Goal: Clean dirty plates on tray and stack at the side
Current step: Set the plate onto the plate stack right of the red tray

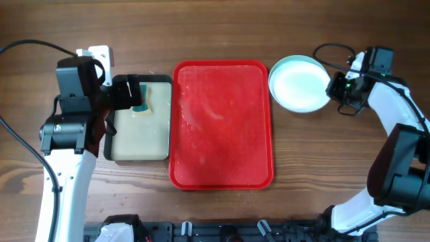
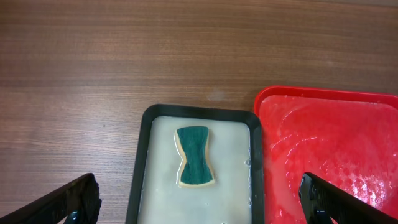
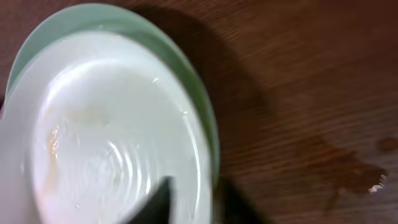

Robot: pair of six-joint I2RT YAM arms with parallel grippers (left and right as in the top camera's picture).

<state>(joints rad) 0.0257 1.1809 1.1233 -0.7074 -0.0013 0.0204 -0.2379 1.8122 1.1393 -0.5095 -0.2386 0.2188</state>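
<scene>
Red tray (image 1: 222, 124): lies flat at the middle of the table (image 1: 222, 27), its long axis running from the near side to the far side. It holds no plates. Its floor carries a wet, streaky film.

Plates (image 1: 299, 84): stacked on the bare table just beside the tray's far right corner, open faces up, the top one tilted with its right side raised. The right wrist view shows a white plate (image 3: 112, 137) on top of a pale green plate (image 3: 186, 68), set slightly off centre so that a green crescent shows. Whether a third plate lies beneath cannot be told. The white plate bears a faint yellowish smear near its left side and a wet sheen.

Right gripper (image 1: 330, 87): the arm is bent inward from the right side and the gripper meets the right rim of the stack. In the wrist view one finger (image 3: 155, 202) lies over the white plate and the other is outside the rim, with a narrow gap between them. Whether they pinch the rim cannot be told.

Left gripper (image 2: 199, 186): it hangs above the small black-rimmed tray (image 1: 138, 151) with its jaws spread wide and nothing between them.

Small tray: sits just left of the red tray, side by side with it. It holds pale cloudy liquid and a green-topped sponge (image 2: 194, 155) with a pinched waist, lying flat, its long axis parallel to the tray's long sides.
</scene>
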